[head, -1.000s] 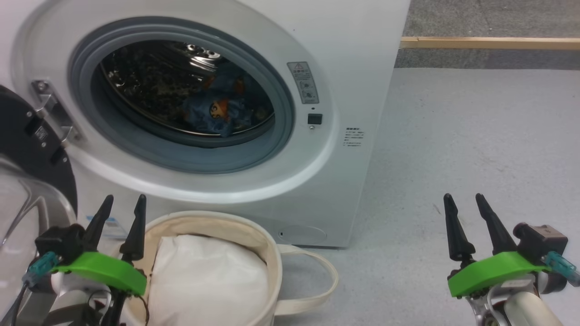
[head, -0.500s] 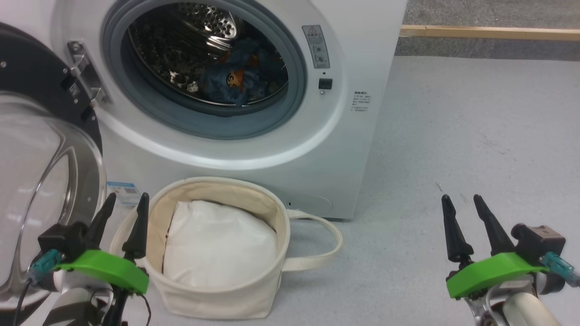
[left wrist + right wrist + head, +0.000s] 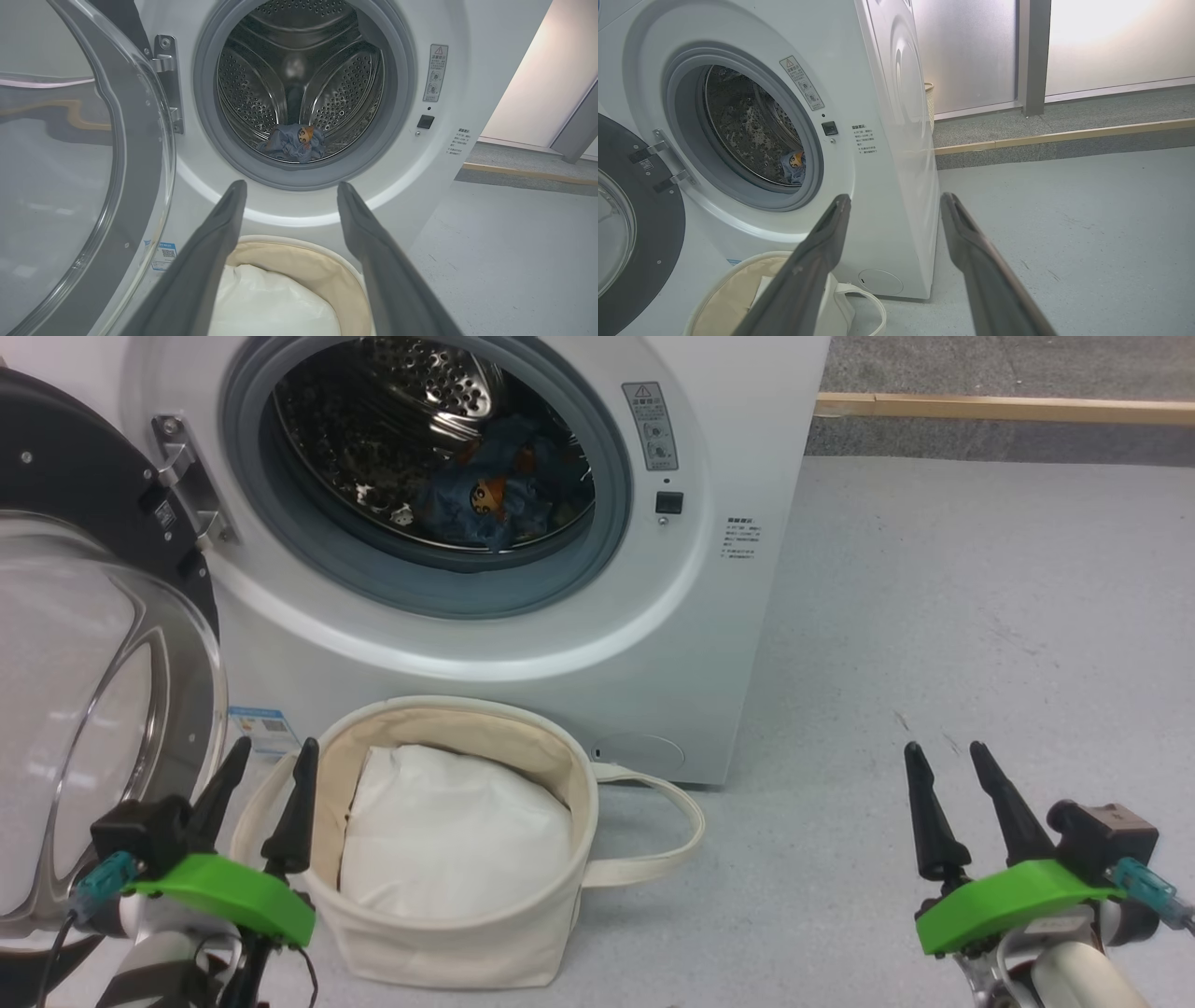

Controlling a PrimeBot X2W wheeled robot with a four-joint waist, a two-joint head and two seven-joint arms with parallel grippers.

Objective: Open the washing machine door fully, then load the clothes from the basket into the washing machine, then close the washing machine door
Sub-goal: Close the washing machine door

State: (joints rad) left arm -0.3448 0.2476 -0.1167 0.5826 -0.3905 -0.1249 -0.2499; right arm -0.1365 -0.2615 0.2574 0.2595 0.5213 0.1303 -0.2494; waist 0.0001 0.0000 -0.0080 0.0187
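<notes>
The white washing machine (image 3: 747, 420) stands ahead with its door (image 3: 84, 644) swung wide to the left, glass bowl facing me. The blue printed clothes (image 3: 490, 509) lie inside the steel drum, also seen as clothes (image 3: 294, 142) low in the drum and clothes (image 3: 795, 165). The cream basket (image 3: 448, 947) sits on the floor before the machine, a white cloth pad (image 3: 457, 835) in it. My left gripper (image 3: 269, 758) hangs open at the basket's left rim, holding nothing. My right gripper (image 3: 941, 754) is open over bare floor at the right.
Grey floor (image 3: 980, 616) spreads to the right of the machine, ending at a wooden strip (image 3: 1008, 409). The basket's strap handle (image 3: 672, 845) loops out to the right. The open door (image 3: 70, 186) stands close beside my left gripper. Frosted panels (image 3: 1101, 42) stand beyond.
I have drawn back, so the machine sits higher and the whole basket shows. Both grippers stay open and have moved back with me.
</notes>
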